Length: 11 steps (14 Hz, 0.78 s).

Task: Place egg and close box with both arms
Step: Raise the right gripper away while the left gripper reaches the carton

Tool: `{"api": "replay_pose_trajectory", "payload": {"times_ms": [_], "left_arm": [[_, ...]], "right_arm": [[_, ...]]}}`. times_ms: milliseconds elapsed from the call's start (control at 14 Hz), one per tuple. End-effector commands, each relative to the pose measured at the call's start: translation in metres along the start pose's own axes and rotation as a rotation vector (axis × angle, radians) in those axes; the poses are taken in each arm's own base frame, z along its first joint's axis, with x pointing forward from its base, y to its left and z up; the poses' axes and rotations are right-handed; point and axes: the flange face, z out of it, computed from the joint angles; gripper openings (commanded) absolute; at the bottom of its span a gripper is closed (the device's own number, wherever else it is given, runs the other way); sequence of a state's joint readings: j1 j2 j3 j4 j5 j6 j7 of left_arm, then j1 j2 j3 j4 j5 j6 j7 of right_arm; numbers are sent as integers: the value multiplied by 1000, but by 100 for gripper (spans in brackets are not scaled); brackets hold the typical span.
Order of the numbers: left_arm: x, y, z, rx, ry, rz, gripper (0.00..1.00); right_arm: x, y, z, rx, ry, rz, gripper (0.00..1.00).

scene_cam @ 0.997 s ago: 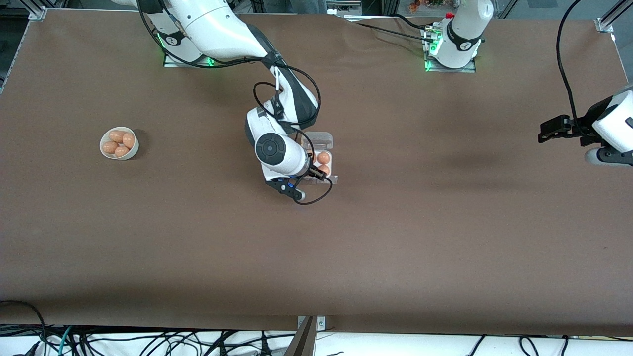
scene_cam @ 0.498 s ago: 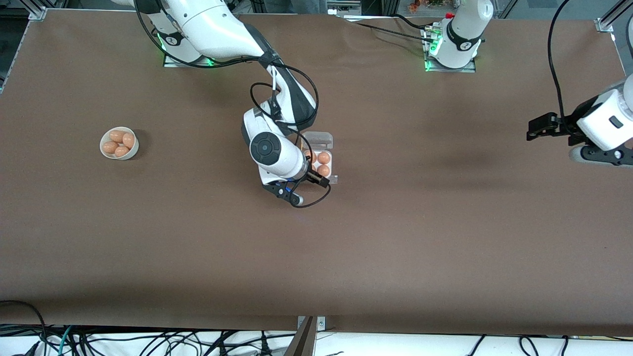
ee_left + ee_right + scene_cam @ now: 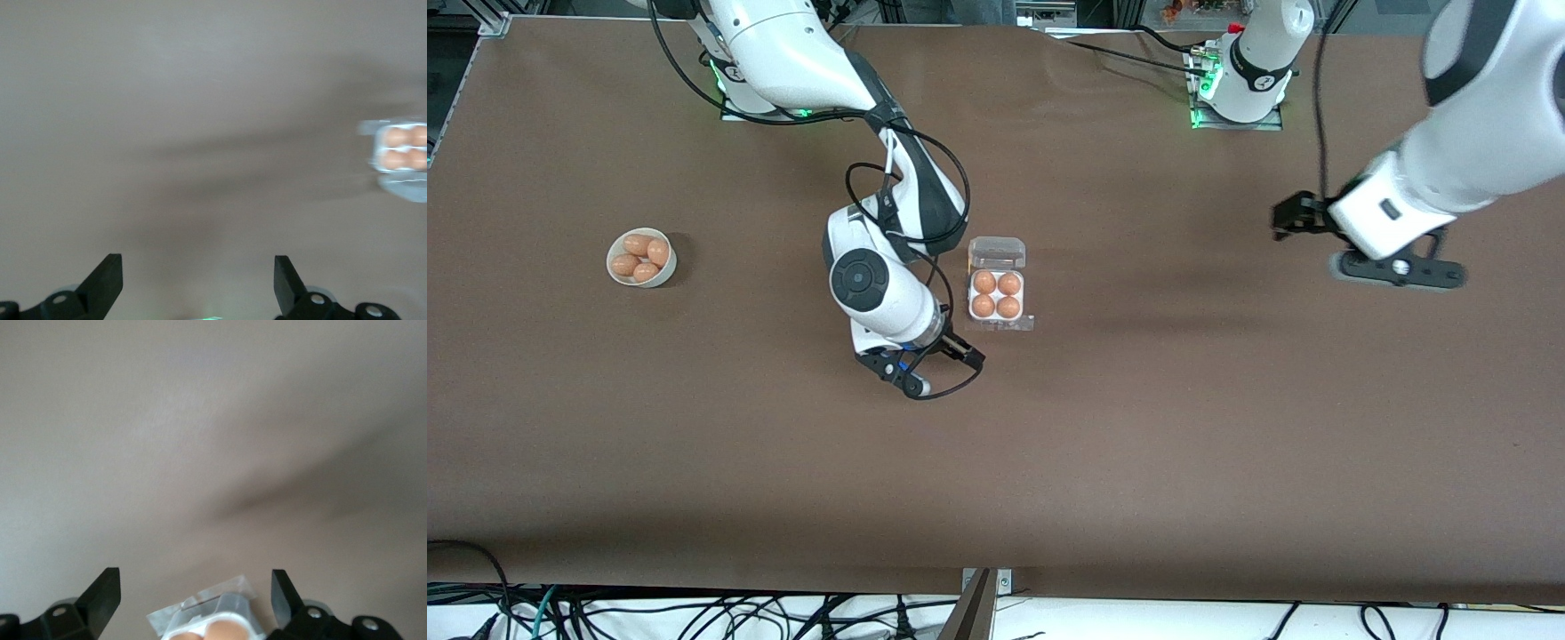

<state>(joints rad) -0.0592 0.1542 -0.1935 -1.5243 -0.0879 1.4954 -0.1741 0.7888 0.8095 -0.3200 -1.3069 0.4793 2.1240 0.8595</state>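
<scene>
The box (image 3: 997,307) sits mid-table with its clear lid (image 3: 997,252) lying open, farther from the front camera than the tray. Every cell holds an orange-brown egg (image 3: 984,282). My right gripper (image 3: 963,353) is open and empty, over bare table just off the box's corner. In the right wrist view the box's edge (image 3: 220,613) and egg tops show between its fingers (image 3: 107,587). My left gripper (image 3: 1285,218) is open and empty, over bare table well toward the left arm's end. The left wrist view shows the box (image 3: 400,148) some way off.
A round white bowl (image 3: 660,276) holding several more eggs stands toward the right arm's end of the table. The brown table top (image 3: 1138,427) is flat.
My right gripper drew back off the box, uncovering the tray's eggs. My left arm swung in from the table's end toward the box.
</scene>
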Motion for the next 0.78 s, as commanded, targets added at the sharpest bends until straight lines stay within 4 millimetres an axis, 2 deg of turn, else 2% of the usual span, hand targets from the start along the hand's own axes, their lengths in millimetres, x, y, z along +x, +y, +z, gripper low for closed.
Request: {"api": "replay_pose_trajectory", "payload": {"times_ms": [0, 142, 356, 498, 569, 712], "left_arm": [[4, 36, 16, -98, -63, -44, 100], [4, 74, 37, -96, -107, -67, 100], [3, 133, 82, -107, -206, -94, 100], [15, 151, 102, -149, -266, -150, 97], [17, 166, 118, -137, -297, -195, 97], [29, 182, 136, -127, -330, -272, 89]], "right_arm": [[26, 23, -33, -63, -15, -66, 100], [47, 48, -46, -118, -26, -140, 100], [88, 99, -110, -50, -30, -143, 100], [114, 144, -147, -20, -52, -211, 100], [124, 163, -158, -35, -49, -279, 100], [134, 197, -186, -76, -21, -358, 100]]}}
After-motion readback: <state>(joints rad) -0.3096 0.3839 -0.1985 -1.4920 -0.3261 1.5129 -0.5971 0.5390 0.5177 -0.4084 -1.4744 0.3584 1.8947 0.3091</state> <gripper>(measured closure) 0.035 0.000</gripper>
